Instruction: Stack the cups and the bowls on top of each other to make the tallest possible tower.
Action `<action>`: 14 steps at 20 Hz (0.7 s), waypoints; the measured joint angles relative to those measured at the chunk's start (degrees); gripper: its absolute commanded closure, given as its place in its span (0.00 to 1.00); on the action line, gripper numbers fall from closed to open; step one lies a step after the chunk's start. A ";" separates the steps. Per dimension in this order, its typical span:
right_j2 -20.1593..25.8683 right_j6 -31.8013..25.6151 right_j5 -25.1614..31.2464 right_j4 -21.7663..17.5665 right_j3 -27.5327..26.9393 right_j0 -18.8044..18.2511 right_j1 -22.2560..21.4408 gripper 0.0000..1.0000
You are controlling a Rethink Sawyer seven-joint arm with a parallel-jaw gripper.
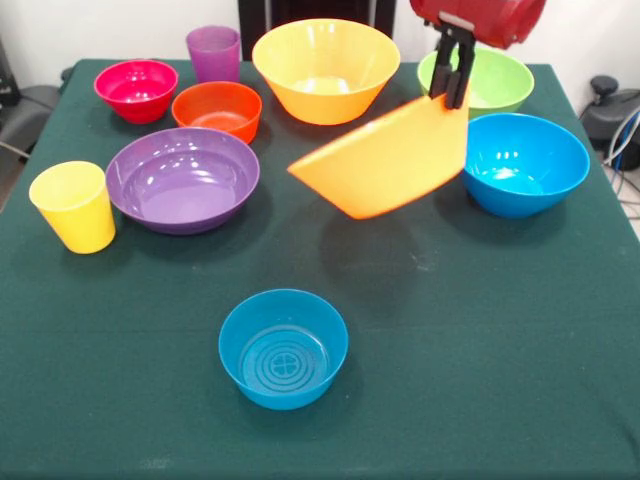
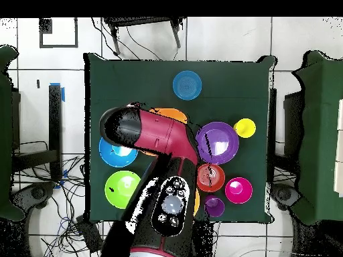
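1. Front view: a large orange bowl (image 1: 385,158) is being held off the table (image 1: 480,380) by the gripper (image 1: 452,75), whose fingers are being clenched on its rim; the bowl is hanging tilted, probably because it is being pinched at one edge only
2. No tower is being shown yet: the other orange bowl (image 1: 326,70), green bowl (image 1: 490,82), blue bowl (image 1: 525,163), purple bowl (image 1: 183,179), teal bowl (image 1: 284,347), red bowls and both cups are all being left apart, likely kept within reach for stacking
3. Overhead view: the arm (image 2: 157,137) is being reached over the table's middle, and the held bowl is being mostly hidden under it, with only an orange edge (image 2: 171,114) showing near the teal bowl (image 2: 187,85)
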 measured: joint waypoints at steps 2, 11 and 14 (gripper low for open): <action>0.07 0.00 -0.01 -0.04 -0.01 -0.42 -0.65 1.00; 1.02 0.00 0.01 -0.07 -1.14 -2.59 -3.09 1.00; 2.86 0.00 -0.08 -0.07 -2.35 -4.01 -3.23 1.00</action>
